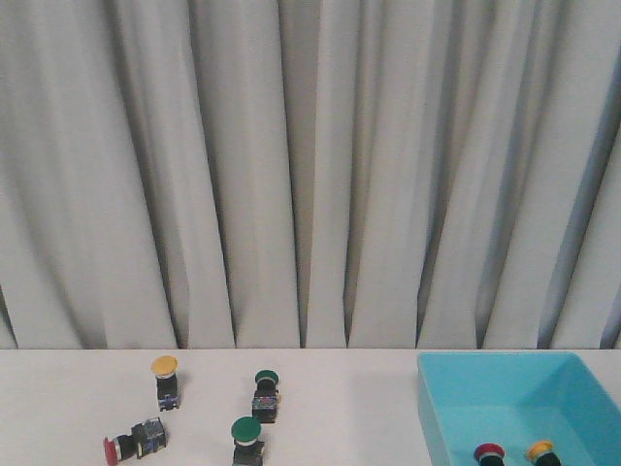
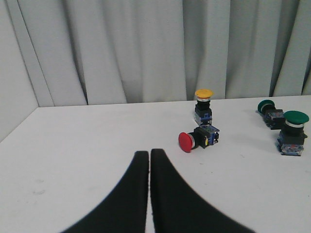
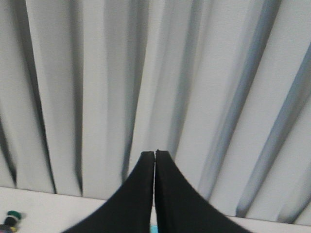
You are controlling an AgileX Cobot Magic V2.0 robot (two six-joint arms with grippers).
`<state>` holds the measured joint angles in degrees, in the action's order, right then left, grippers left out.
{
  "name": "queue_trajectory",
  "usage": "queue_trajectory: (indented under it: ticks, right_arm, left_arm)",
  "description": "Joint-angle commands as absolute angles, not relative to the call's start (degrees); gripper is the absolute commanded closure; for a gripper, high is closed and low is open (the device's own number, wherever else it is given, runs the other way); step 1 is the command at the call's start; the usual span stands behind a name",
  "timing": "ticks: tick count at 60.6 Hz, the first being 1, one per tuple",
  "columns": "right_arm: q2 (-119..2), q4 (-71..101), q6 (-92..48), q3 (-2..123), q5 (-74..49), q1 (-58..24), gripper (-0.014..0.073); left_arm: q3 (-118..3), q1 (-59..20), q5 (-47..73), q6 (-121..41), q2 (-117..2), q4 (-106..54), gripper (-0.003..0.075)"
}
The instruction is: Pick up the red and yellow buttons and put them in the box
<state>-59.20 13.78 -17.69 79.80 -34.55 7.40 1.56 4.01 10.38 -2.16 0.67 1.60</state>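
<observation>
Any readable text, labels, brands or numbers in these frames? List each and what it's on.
None readable.
Red button, lying on its side: blue patch on the body, too small and blurred to show any characters.
Yellow button, upright: the same blue patch, unreadable.
Green buttons: no legible marking.
Box: plain turquoise walls, no print visible.
Curtain: unmarked.

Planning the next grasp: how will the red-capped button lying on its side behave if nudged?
The red-capped push-button switch lies on its side, so its round cap may let it roll in an arc. Its blocky body probably resists that. It looks rigid, likely not fragile.
</observation>
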Motion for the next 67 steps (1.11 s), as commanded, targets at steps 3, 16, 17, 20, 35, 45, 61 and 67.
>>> queue_trajectory:
  ticks: [3,16,17,20,35,45,61,67]
  right_arm:
    - [-56.75,8.34,-17.05,74.98,-23.26,7.38,0.0602]
    - [-46.17,7.03,-12.65,50.95,-4.74,7.38,0.0602]
    - [-45.03,7.03,-12.65,48.73,-4.2,7.38,0.0602]
    - [-42.19,6.98,-12.65,43.67,-3.93,7.38,0.0602]
    - [-26.3,-0.62,-11.21,22.35,-3.31,2.09,0.0602]
    - [-15.81,-1.02,-9.33,11.86,-2.12,1.19,0.0602]
    - [-3.38,-3.5,-6.38,0.5,-1.83,1.08,0.0602]
    - [0.29,-3.37,-3.59,-2.0,-1.58,0.35,0.0602]
  left_arm:
    - [2.13,3.67,6.44,-2.26,1.47,1.33,0.0726]
    - [2.13,3.67,6.44,-2.26,1.47,1.33,0.0726]
    - [2.13,3.67,6.44,-2.26,1.47,1.33,0.0726]
    - [2.13,3.67,6.44,-2.26,1.47,1.33,0.0726]
    - [2.13,3.67,6.45,-2.31,1.47,1.33,0.0726]
    - [2.13,3.67,6.45,-2.31,1.47,1.33,0.0726]
    - [2.13,3.67,6.45,-2.31,1.47,1.33,0.0726]
    - [2.13,3.67,6.45,-2.31,1.47,1.33,0.0726]
